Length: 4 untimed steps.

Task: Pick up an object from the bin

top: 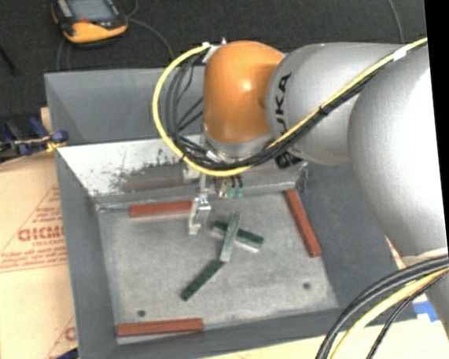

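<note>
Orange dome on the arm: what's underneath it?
Peeking out below the orange dome are crossed grey and green strips and one end of a red-brown bar. Whatever lies directly beneath in the bin is covered.

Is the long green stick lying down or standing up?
Lying down. The green stick stretches flat along the bin floor, slanting, its whole length showing.
</note>
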{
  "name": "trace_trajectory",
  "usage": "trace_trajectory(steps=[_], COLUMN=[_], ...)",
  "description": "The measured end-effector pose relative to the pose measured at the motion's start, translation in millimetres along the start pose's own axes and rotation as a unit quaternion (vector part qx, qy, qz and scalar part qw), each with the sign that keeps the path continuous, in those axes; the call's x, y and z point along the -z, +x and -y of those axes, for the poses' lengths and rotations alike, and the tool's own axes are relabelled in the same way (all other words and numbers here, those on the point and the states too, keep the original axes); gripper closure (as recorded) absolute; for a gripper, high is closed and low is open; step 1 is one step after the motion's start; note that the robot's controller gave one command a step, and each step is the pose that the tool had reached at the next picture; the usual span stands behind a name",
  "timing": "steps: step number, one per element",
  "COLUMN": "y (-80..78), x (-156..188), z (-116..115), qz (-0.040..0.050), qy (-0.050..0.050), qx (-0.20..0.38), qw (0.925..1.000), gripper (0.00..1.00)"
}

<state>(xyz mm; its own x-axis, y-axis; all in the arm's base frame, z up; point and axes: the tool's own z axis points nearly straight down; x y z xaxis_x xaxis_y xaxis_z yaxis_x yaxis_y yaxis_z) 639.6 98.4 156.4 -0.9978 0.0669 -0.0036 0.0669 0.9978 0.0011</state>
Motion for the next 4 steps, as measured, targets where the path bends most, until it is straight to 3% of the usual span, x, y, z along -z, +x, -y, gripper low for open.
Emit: trace_trajectory(steps=[2, 3, 4], y=[-0.3, -4.4, -16.2], x=[-1, -39, -75], z=[1, 61, 23], qz=[0.0002, -0.0014, 0.0051], qy=[0.000, 0.001, 0.002], qx=[0.000, 0.015, 0.036], qw=[1.0000, 0.9999, 0.9994], gripper=[0.00, 0.00, 1.00])
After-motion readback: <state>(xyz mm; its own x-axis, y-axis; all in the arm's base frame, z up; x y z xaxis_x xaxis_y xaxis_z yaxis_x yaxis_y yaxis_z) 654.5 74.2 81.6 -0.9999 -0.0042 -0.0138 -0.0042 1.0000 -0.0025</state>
